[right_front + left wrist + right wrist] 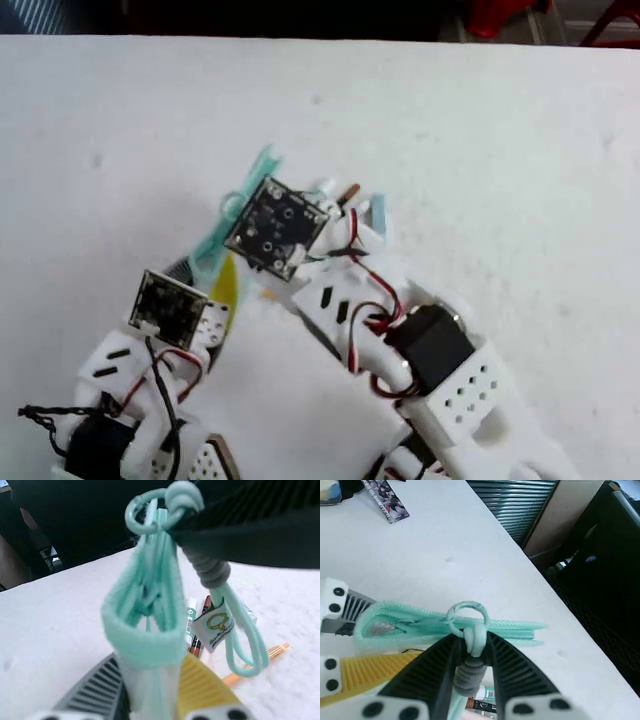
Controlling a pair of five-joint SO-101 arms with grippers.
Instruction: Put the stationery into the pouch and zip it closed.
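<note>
The pouch [145, 635] is held with its zip edge up, one end pinched in the left claw [150, 664], while the right claw [471, 646] is closed on the cord [245, 642] of the zip pull, just under the ring [465, 614]. Trouble is judged most likely at the two grips. The smooth, rounded cord could slide out between the hard fingers under a firm pull, and the soft pouch end could be dragged from the left claw's pinch if the slider binds. A pull made at an angle to the zip line could jam the slider in the limp tape. An orange pen [260, 660] is seen lying on the desk [450, 120] past the pouch, and it would be shut out if the zip were run closed now. Whether the pens [191, 622] beside the tag [216, 626] are inside cannot be told. The zip tape is mint, woven and finely ribbed, and the wall below it looks pale and thin. The doubled cord is passed through a grey ribbed bead [469, 676]. The claw fingers are ridged plastic, and the desk is white and matt.
</note>
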